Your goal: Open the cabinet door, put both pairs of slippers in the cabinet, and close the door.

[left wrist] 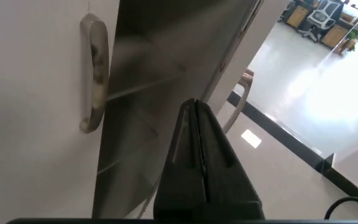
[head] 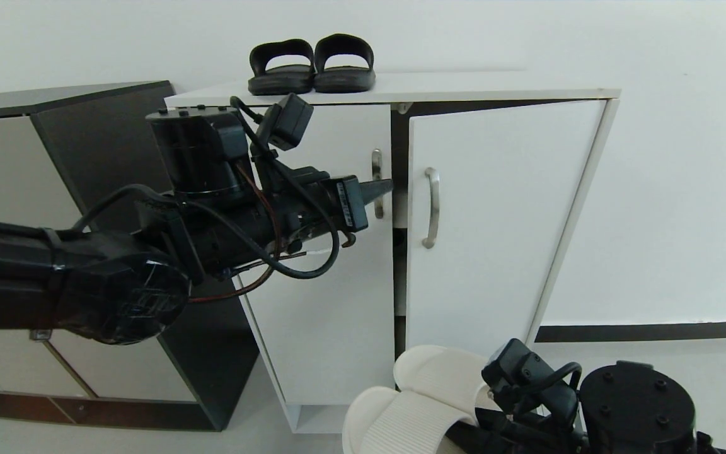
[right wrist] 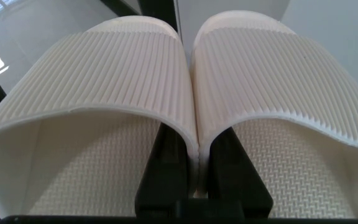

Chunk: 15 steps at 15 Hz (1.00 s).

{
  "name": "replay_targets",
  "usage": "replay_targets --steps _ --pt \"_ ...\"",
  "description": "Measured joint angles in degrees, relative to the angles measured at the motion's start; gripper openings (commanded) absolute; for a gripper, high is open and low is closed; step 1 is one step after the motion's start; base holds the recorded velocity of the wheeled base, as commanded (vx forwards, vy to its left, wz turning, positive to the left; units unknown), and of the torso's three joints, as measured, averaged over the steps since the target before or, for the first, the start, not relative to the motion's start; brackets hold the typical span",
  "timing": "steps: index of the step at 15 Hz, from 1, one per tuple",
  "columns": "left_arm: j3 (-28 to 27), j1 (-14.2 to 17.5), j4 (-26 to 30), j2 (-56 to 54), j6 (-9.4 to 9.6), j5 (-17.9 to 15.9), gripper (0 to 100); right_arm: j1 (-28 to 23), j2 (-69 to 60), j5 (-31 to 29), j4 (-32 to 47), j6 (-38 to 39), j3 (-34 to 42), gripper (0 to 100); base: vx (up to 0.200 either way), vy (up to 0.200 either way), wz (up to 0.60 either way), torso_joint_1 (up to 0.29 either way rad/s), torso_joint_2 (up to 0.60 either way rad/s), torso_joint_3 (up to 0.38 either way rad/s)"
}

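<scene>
So the cabinet (head: 495, 88) is the big white thing dead ahead. Its right door (head: 495, 227) hangs slightly ajar, with a dark gap between it and the left door (head: 331, 315). The left gripper (head: 383, 188) is up at that gap with its fingers pressed together, holding nothing. My guess is it's closed like that so it works as a thin wedge to slip in and swing a door wider. Through the gap the wrist cam shows shelves. The white slippers (head: 413, 391) are held low in front of the cabinet. The right gripper (right wrist: 194, 180) is clamped on the two inner sides where they touch, which is why both come along as one bundle. The black slippers (head: 312, 63) sit side by side on top of the cabinet, waiting their turn I'd say. The left door's handle (left wrist: 95, 81) is just beside the left gripper's tip, not grabbed.
</scene>
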Motion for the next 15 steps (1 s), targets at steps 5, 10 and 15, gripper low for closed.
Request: replay_targets --steps 5,10,15 --pt "-4.6 1.5 0.2 4.7 -0.27 0.3 0 0.3 0.0 0.0 0.0 0.0 0.0 0 0.000 0.000 0.00 0.000 0.00 0.000" --pt "-10.1 1.9 0.3 9.7 -1.17 0.4 0 0.7 -0.1 0.0 0.0 0.0 0.1 0 0.000 0.000 0.00 0.000 0.00 0.000" --pt "-13.0 2.0 0.2 12.9 -3.40 0.6 0 1.1 0.0 0.0 0.0 0.0 0.5 0 0.000 0.000 0.00 0.000 0.00 0.000"
